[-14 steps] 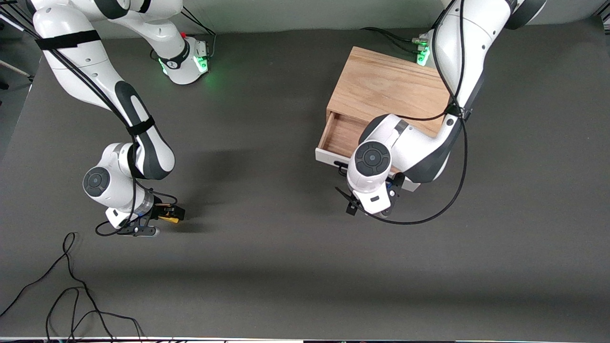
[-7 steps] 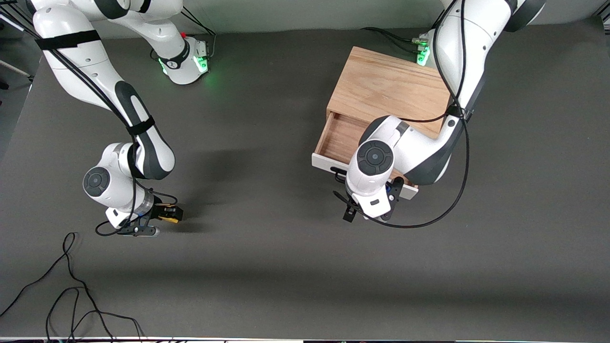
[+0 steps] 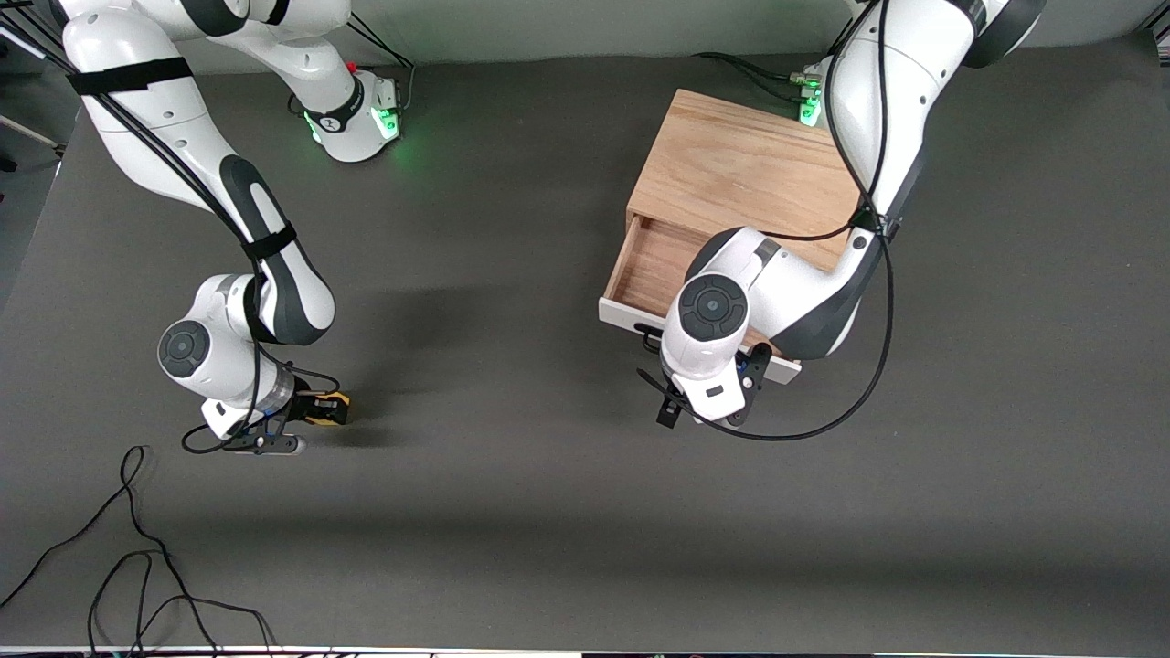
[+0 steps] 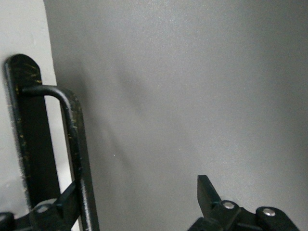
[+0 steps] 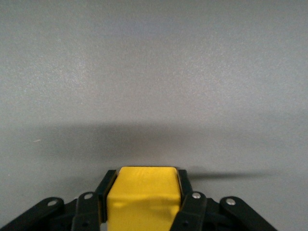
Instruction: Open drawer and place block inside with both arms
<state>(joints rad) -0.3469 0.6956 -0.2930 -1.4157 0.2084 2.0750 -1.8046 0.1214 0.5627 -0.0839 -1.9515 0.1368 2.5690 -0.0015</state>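
The drawer (image 3: 654, 265) stands partly pulled out of the light-wood cabinet (image 3: 745, 169) at the left arm's end of the tabletop (image 3: 512, 512), its white front panel (image 3: 626, 317) toward the front camera. What shows of the wooden tray is bare; the left arm's wrist covers the rest, so I cannot say whether that part holds anything.

The left gripper (image 4: 139, 204) sits at the black bar handle (image 4: 72, 144), with its fingers (image 4: 207, 192) spread: one finger lies by the bar against the panel and the other stands well clear of it over the grey surface. Judging by that gap, the fingers are not clamped on the bar, and the pull looks to be over or close to it.

The right gripper (image 5: 142, 202) is low over the tabletop toward the right arm's end, well apart from the cabinet. Its fingers pinch the block (image 5: 142, 197) on two opposite faces, the yellow cube filling the gap between them. A shadow lies on the surface just under it, which suggests the block is lifted only slightly. Holding it squarely by its flat sides should keep it from twisting during the carry to the open tray
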